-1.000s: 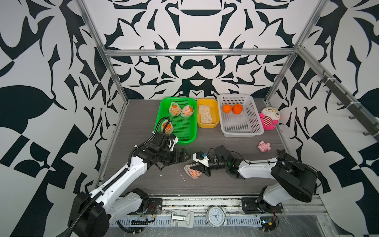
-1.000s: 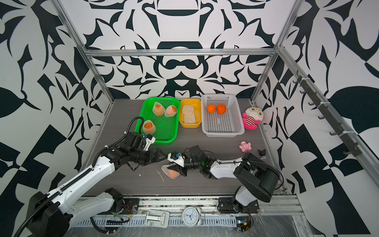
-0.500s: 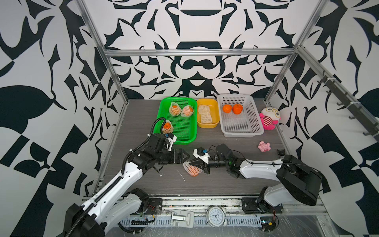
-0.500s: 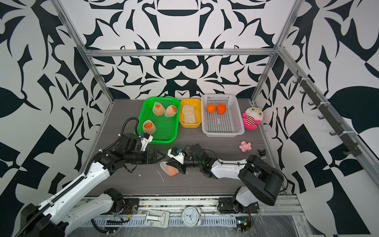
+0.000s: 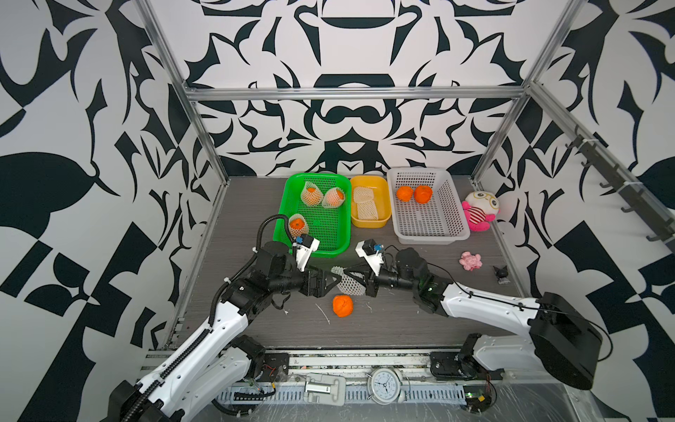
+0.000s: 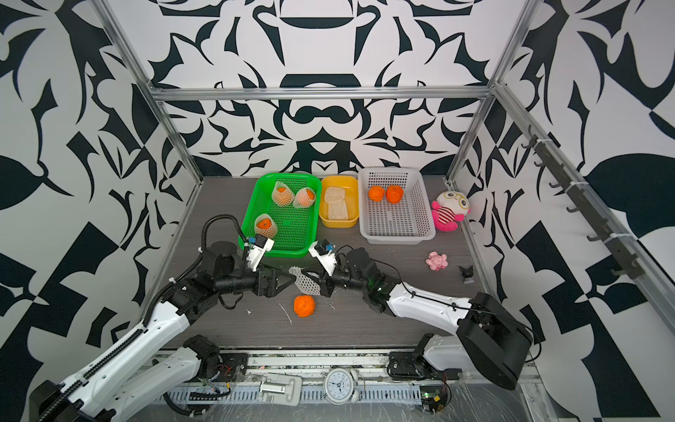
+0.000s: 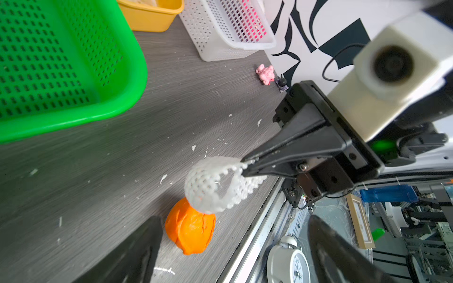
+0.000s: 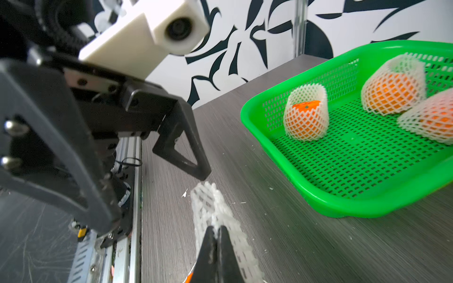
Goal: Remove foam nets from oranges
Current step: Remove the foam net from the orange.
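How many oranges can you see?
6. Three netted oranges sit in the green basket: two at its far end, one at its near end. Two bare oranges lie in the white basket. One bare orange lies on the table. None seems hidden.

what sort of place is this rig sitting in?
Probably a lab robot data-collection cell: a silver aluminium frame around black-and-white patterned wall panels, two white robot arms over one tabletop, and a white alarm clock kept in shot.
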Motion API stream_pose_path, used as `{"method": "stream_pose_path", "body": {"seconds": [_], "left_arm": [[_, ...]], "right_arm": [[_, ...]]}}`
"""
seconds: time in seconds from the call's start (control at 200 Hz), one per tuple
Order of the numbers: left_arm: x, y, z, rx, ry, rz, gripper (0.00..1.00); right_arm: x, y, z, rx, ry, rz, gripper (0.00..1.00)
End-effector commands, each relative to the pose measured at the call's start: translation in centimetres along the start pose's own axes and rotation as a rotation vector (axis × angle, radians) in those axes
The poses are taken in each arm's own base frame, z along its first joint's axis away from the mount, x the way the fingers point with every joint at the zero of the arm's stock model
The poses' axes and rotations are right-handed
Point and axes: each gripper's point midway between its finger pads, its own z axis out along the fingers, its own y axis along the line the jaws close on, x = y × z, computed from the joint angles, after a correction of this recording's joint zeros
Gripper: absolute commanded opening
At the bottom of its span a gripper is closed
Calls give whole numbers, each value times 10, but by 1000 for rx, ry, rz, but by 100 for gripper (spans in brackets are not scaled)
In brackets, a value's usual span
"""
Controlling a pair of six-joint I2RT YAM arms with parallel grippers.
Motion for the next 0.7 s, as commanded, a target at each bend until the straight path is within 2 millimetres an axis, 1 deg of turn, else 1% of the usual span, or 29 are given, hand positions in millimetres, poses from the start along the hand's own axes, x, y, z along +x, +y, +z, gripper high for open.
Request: {"method": "stream_pose_path", "body": {"seconds": [0.0,0.15,0.31,0.505,0.59,0.695], "left_arm": [[-8,-10,7,74,-6,60,94],[-14,-14,16,126,-8,51,94],[-22,-17,27,147,-15,68,93],[-33,-16,39,163,-31,70,90],[-35,-16,43,171,-17,62,88],[-36,-12,49,163,1,37,86]], "right_arm": [[-41,-4,-11,-20,-86,195,0],[-55,-19,-19,-40,-97,362,0],[-59,-29,-20,-61,-85,462,0],[-62,-31,-17,-78,-80,497,0],[-64,-32,-17,-78,-80,501,0],[-65,-34,-17,-74,-84,502,0]]}}
